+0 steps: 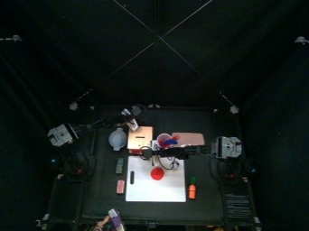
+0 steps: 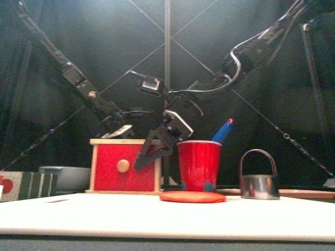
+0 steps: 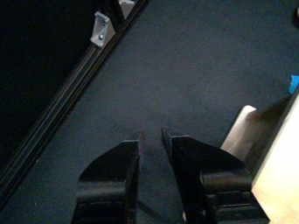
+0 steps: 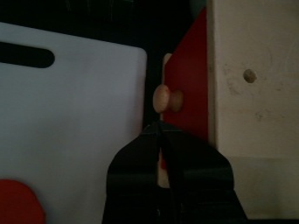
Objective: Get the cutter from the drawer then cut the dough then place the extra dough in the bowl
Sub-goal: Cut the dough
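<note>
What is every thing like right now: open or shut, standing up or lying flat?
Drawer: looks shut.
Cutter: out, standing upright.
Dough: lying flat on the white board.
Red cup: upright, blue knife inside.
Left gripper: open, empty.
Right gripper: shut, beside the drawer's knob.

Right gripper (image 4: 158, 131) at the drawer knob (image 4: 167, 98)

The two black jaws were drawn together, their tips meeting just short of the pale round knob on the red drawer front (image 4: 193, 61); whether they touched it could not be told. The drawer front sat in the pale wooden box (image 4: 257, 87), which had a small dark hole in its top. A dark strip of table separated the drawer front from the near edge of the white cutting board (image 4: 82, 114). The red dough (image 4: 17, 201) lay on the board, mostly out of view.
</note>
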`<state>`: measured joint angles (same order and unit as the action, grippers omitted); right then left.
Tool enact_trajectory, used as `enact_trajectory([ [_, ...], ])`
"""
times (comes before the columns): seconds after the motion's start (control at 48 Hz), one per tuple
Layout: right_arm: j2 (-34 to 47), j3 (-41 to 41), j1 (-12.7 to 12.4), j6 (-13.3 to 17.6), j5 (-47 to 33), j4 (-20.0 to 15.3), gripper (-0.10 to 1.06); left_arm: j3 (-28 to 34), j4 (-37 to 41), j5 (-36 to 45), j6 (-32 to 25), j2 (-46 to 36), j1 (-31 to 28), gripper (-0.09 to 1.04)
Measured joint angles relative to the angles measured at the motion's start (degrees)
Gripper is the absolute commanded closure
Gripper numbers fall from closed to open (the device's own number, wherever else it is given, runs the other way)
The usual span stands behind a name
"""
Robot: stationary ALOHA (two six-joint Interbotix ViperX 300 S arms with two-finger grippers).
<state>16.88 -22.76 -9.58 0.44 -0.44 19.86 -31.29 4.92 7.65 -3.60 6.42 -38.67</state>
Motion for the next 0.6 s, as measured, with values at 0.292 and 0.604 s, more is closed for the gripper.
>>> enact_trajectory([
  [0.292,0.0,0.09,0.44,0.18,0.0,0.0,0.7,-0.18,-1.32,-1.58,0.35,0.0,0.0,0.27],
  [0.604,-8.26,-2.29,7.91,0.88,1.49,-1.67,0.7,-1.05,-3.25,-9.32,0.35,-1.93,0.0,0.27],
])
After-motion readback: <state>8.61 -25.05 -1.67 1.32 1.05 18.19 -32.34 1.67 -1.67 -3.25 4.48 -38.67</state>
